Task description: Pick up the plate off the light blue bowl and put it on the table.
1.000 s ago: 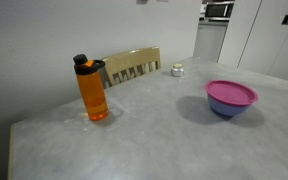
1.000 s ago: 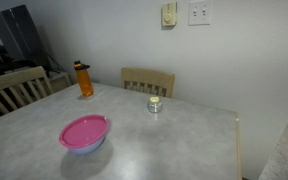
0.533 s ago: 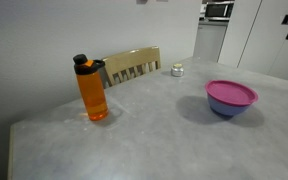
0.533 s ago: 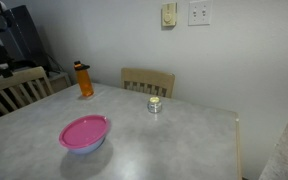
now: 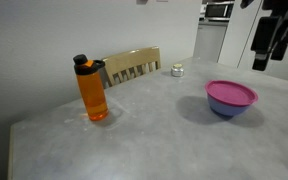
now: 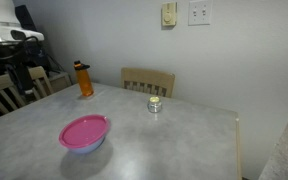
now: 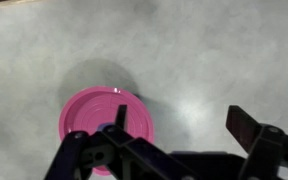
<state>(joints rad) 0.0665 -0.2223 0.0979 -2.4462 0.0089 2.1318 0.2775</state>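
The magenta-pink plate [image 5: 231, 92] lies on top of the light blue bowl [image 5: 227, 108] on the grey mottled table [image 5: 134, 140]. Both exterior views show the pair, the plate [image 6: 84, 131] and the bowl rim [image 6: 86, 146] below it. In the wrist view the plate [image 7: 89, 118] lies far below, to the left under the jaws. My gripper [image 7: 181, 120] is open and empty, high above the table. It shows at the top right in an exterior view [image 5: 267, 52] and at the left edge in an exterior view [image 6: 24, 75].
An orange bottle [image 5: 92, 90] with a black cap stands at the table's far side, also shown in an exterior view [image 6: 84, 80]. A small jar [image 6: 155, 104] stands near a wooden chair [image 6: 147, 80]. Another chair [image 6: 2, 92] stands by the table's side.
The arm has swung into both exterior views, coming in high toward the bowl. Plate, bowl and bottle have not moved.
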